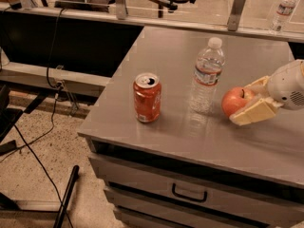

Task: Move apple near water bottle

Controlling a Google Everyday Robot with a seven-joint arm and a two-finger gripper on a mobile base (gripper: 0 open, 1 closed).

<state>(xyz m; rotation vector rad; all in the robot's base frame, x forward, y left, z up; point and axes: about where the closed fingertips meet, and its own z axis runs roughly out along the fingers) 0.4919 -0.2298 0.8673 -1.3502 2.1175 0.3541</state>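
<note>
The red-orange apple (236, 101) sits between my gripper's fingers, low over the grey table top (166, 56), just right of the water bottle (206, 75). The bottle is tall and clear, with a white cap and a white, blue and red label band, and stands upright at the table's middle. My gripper (244, 103) comes in from the right edge of the camera view, its cream fingers (256, 112) opening around the apple. A small gap separates the apple from the bottle.
An orange-red soda can (147, 97) stands upright left of the bottle, near the table's front-left corner. A smaller clear bottle (283, 11) stands at the far right back. Drawers (189, 193) are under the table front. Cables and floor lie to the left.
</note>
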